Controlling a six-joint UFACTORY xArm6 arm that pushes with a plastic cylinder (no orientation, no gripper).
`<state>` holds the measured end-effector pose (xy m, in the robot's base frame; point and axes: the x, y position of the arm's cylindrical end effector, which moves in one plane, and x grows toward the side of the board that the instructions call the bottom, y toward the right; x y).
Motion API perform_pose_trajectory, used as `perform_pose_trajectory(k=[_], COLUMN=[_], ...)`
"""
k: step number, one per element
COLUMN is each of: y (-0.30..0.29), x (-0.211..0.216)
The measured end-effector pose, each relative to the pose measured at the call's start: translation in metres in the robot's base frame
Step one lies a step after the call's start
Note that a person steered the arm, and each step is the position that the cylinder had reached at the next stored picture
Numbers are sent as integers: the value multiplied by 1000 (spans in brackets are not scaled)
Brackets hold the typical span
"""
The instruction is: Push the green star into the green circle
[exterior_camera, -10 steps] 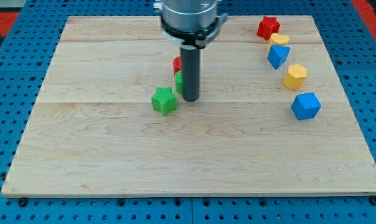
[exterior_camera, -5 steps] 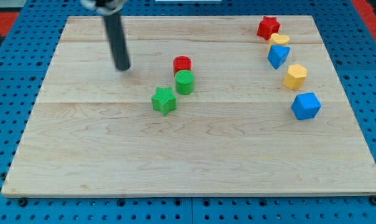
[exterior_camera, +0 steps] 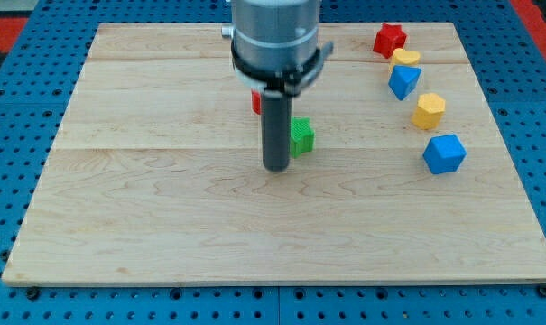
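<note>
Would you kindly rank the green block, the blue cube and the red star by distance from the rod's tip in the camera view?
Measured from my tip:
1. Green block, just to the view's right of the rod, partly hidden.
2. Blue cube, far to the view's right.
3. Red star, at the view's top right.

The picture is bright and the light is soft and even all over. The pale wooden board (exterior_camera: 164,235) shines a little but has no hard glare. Shadows are very faint (just a thin dark smudge at about 6 o'clock under the blue cube-like block (exterior_camera: 445,153)). Edges look sharp. The big grey metal arm end (exterior_camera: 274,36) at 12 o'clock looks a bit soft.
</note>
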<state>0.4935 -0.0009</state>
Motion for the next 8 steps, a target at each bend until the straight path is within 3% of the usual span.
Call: perform_pose_trajectory(k=[1, 2, 4, 6, 7, 8], y=[42, 52, 79, 26, 53, 84], x=[15, -47, -63, -71, -71, -114])
